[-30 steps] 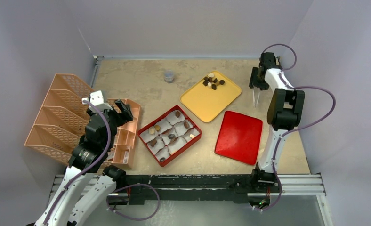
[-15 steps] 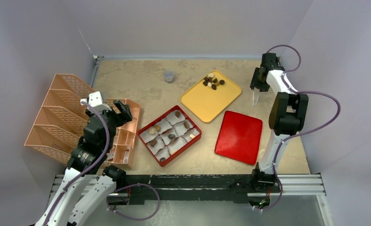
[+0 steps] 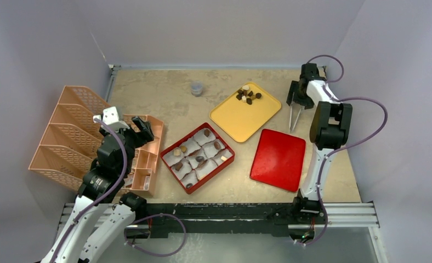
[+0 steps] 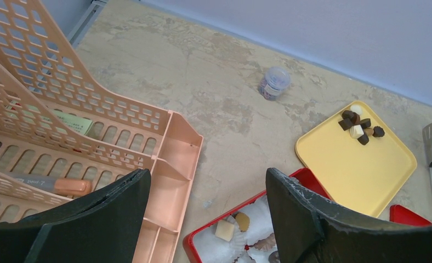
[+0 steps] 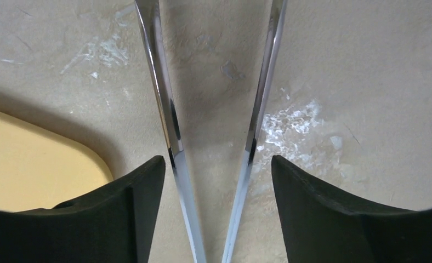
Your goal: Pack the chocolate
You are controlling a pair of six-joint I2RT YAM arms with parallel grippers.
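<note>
Peach plastic on the far left: a desk organizer (image 3: 77, 131), and the left gripper (image 4: 207, 175) hangs over its near compartments, jaws spread wide with nothing between them. That arm is folded at the elbow with the wrist tipped toward the middle of the table; it looks idle to me.

Next along sits the red box (image 3: 214, 173), lined with white paper cups (image 3: 205, 167). Most cups I can make out hold a piece of chocolate (image 3: 206, 132), though a couple look bare from where I stand. Behind it and to the right is the yellow tray (image 3: 241, 118), with a small heap (image 3: 248, 95) of loose pieces in its far corner. The red lid (image 3: 278, 159) lies flat beside the box, not on it.

Far right, the right gripper (image 3: 297, 97) is low over metal tongs (image 3: 293, 118). Its jaws stand partly apart on either side of the two blades, which spread into a V with nothing pinched between the tips. The arm rises tall and reaches back, wrist bent down over the tongs, which lie flat on bare table (image 5: 340, 66) just beside the tray's right edge.

I'd judge it has just put the tongs down. The next move calls for drawing the open gripper away, leaving the tongs on the table.
</note>
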